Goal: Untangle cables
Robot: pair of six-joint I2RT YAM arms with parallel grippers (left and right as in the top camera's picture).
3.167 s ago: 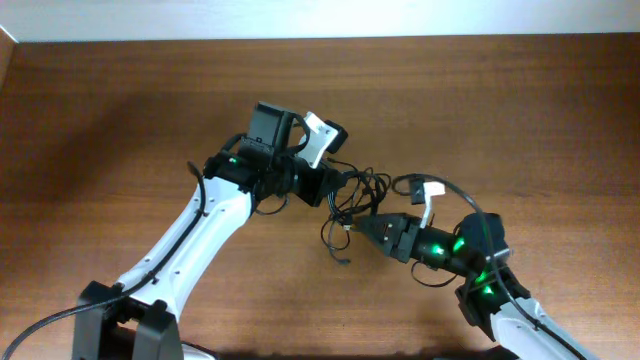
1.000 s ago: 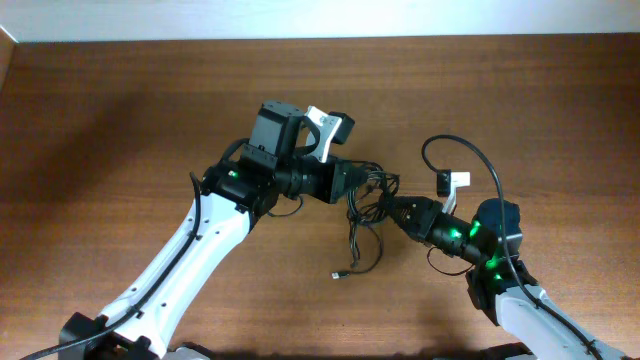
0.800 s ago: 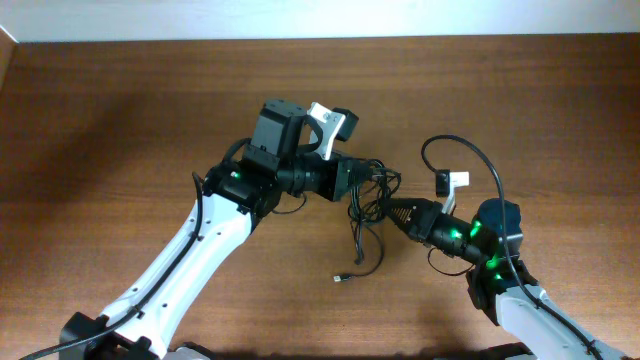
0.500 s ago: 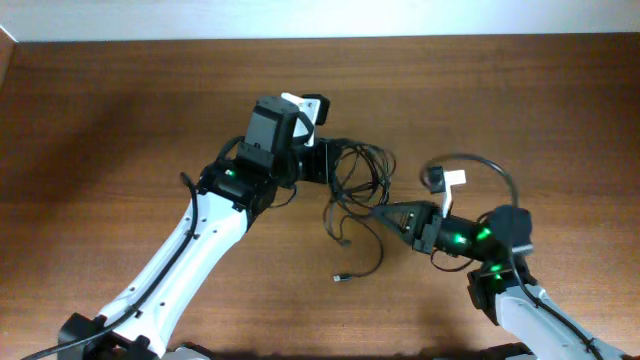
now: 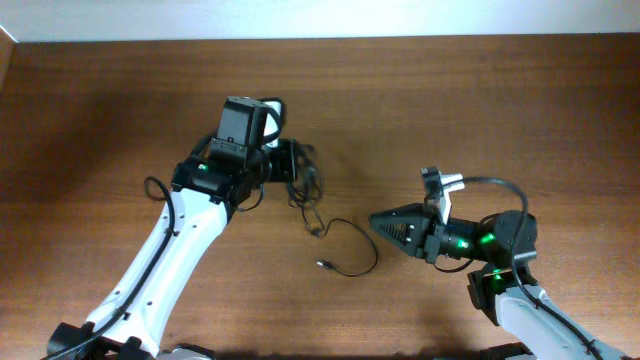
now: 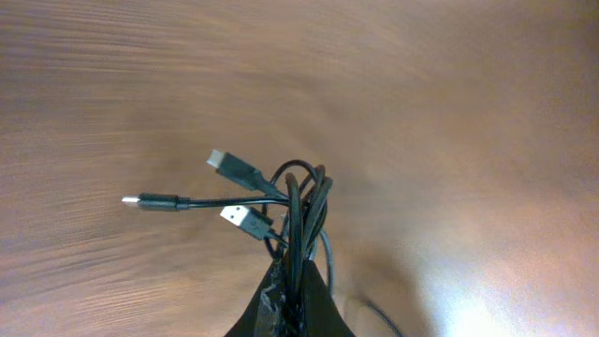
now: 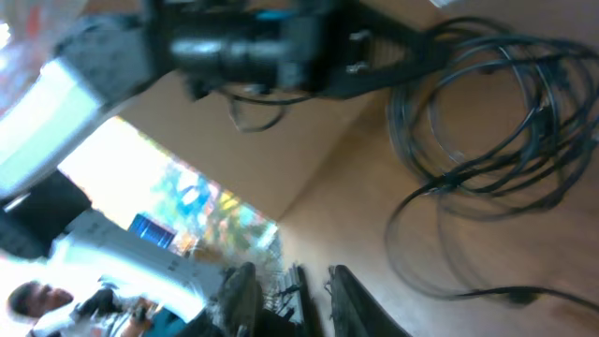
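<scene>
Overhead: brown wooden surface [image 5: 480, 100] fills the frame. White left arm [image 5: 170, 250] reaches up from the lower left. The right arm [image 5: 505, 240], dark with green lights, comes in from the lower right and points left.

Cables [image 5: 300, 178]: thin black cords, bunched into one tight bundle at the tip of the left arm, left of centre. Left fingers [image 5: 285, 160] are clamped together on that bundle. On the left wrist view the cords run straight into the pinch of the fingers [image 6: 323, 314] and loop out beyond them [image 6: 304, 201]. I cannot tell from either view whether the bundle touches the surface.

Right fingers [image 5: 398, 225] sit well apart from the bundle, tips aimed toward it. On the right wrist view (badly blurred) the two fingers [image 7: 239, 295] stand a little apart with nothing between them. The cable loops [image 7: 496, 122] are not far ahead, at the tip of the other arm.

Loose strand [image 5: 365, 240]: one cord leaves the bundle, drops onto the surface and curves round in an arc. It passes near the right fingertips without touching them.

Plug [image 5: 325, 265]: the small end of that strand, lying flat on the surface between the two arms.

Plug ends at the bundle, left wrist view: three, fanned out to the left of the loops [image 6: 229, 164], [image 6: 150, 201], [image 6: 243, 218].
</scene>
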